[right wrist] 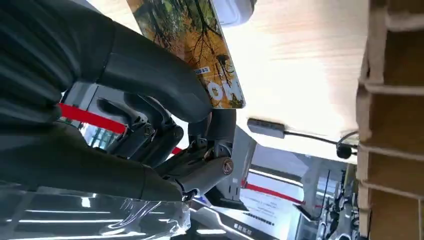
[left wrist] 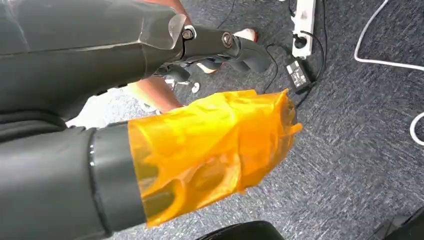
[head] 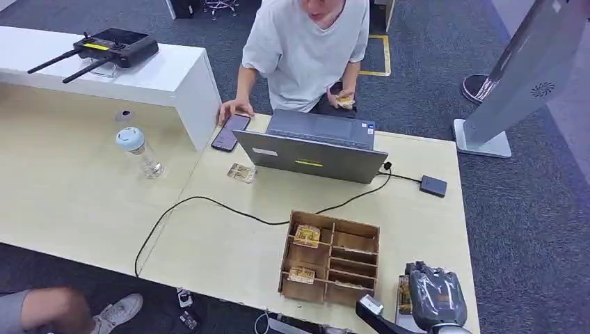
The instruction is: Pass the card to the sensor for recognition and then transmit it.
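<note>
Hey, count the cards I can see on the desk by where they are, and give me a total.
Yellow picture cards in the wooden divided box: 2
Loose card beside the grey laptop: 1
Card by the right hand: 1
Total: 4

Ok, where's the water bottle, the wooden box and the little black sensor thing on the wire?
water bottle (head: 141,153): head view, on its clear body below the pale cap.
wooden box (head: 355,243): head view, on an empty compartment's bare floor.
black sensor (head: 433,186): head view, on the middle of its flat top.

The laptop (head: 316,145) stands behind the wooden organizer (head: 332,259) on the table (head: 209,243).
</note>
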Available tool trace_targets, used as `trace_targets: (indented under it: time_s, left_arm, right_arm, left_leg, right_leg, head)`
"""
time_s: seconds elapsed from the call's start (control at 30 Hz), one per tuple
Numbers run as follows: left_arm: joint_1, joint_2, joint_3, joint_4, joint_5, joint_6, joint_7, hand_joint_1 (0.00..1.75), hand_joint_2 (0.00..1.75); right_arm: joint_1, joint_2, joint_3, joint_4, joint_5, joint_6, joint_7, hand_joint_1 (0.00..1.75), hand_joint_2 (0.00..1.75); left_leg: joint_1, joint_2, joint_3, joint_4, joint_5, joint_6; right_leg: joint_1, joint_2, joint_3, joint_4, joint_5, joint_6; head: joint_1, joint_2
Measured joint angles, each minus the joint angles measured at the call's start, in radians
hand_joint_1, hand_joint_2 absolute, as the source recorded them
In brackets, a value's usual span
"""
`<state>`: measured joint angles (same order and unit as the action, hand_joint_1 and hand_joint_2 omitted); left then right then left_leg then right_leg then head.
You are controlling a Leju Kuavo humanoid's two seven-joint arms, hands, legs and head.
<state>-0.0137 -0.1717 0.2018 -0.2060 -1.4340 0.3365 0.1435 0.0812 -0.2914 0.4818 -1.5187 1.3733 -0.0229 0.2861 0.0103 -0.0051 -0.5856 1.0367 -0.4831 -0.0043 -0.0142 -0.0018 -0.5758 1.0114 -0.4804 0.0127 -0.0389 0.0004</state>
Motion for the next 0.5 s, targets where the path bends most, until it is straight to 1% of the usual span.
trace_targets:
  time_s: [0.13, 0.23, 0.33, 0.5]
  left_arm:
    - [0.000, 0.000, 0.000, 0.000, -0.001, 0.000, 0.000, 0.00, 0.00]
    - [0.000, 0.000, 0.000, 0.000, -0.003, 0.000, 0.000, 0.00, 0.00]
    - [0.000, 0.000, 0.000, 0.000, -0.004, 0.000, 0.000, 0.00, 0.00]
    - [0.000, 0.000, 0.000, 0.000, -0.006, 0.000, 0.000, 0.00, 0.00]
  right_arm:
    - [-0.007, 0.000, 0.002, 0.025, 0.018, 0.000, 0.001, 1.75, 1.75]
    - [-0.008, 0.003, 0.003, 0.048, 0.031, -0.004, 0.020, 1.75, 1.75]
    - [-0.009, 0.011, 0.003, 0.066, 0.040, -0.015, 0.034, 1.75, 1.75]
    - [-0.011, 0.023, 0.003, 0.091, 0.047, -0.028, 0.038, 1.75, 1.75]
  left_leg:
    - [0.000, 0.000, 0.000, 0.000, 0.000, 0.000]
    - [0.000, 0.000, 0.000, 0.000, 0.000, 0.000]
    - [0.000, 0.000, 0.000, 0.000, 0.000, 0.000]
    - [0.000, 0.000, 0.000, 0.000, 0.000, 0.000]
  right_leg:
    - [0.000, 0.000, 0.000, 0.000, 0.000, 0.000]
    - [0.000, 0.000, 0.000, 0.000, 0.000, 0.000]
    - [0.000, 0.000, 0.000, 0.000, 0.000, 0.000]
    - [0.000, 0.000, 0.000, 0.000, 0.000, 0.000]
  head:
    - [0.000, 0.000]
    - [0.000, 0.000]
    - [0.000, 0.000]
    - [0.000, 0.000]
